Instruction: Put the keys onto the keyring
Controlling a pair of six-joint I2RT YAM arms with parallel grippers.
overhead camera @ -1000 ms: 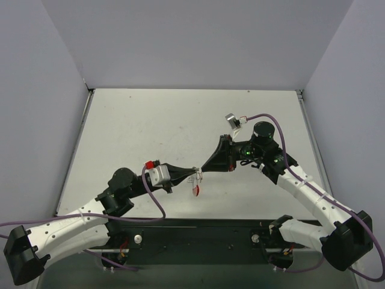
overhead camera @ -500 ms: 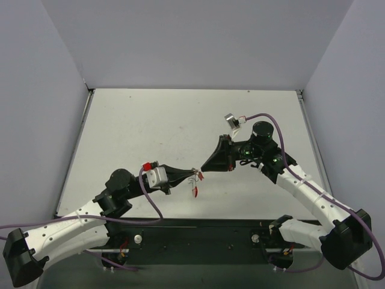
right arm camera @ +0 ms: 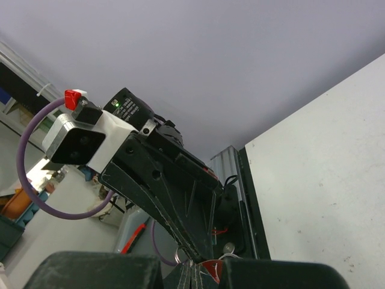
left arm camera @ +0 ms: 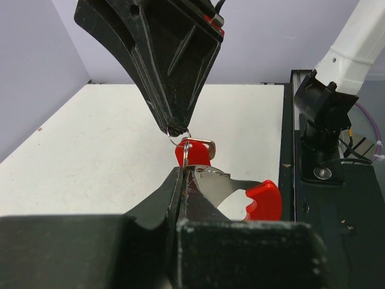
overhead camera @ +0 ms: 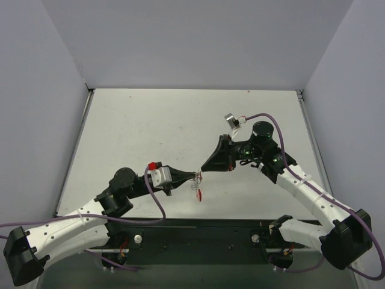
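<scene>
Your left gripper (overhead camera: pixel 194 176) and right gripper (overhead camera: pixel 202 171) meet tip to tip in the air above the table (overhead camera: pixel 156 120), close to its near edge and about midway between its left and right edges. Your left fingers are pressed together and pinch the keyring (left arm camera: pixel 186 152), a thin wire loop that stands edge-on just past their tips. Your right fingers are nearly closed. Their point comes down onto the top of that wire, but you cannot tell from these views whether they actually grip it. The key (left arm camera: pixel 263 200), a silver blade with a red head, hangs against the right side of your left fingers, off the table, with its head lowest. A second red piece (left arm camera: pixel 195 155) with a silver frame sits just behind the wire; what it is stays unclear.
</scene>
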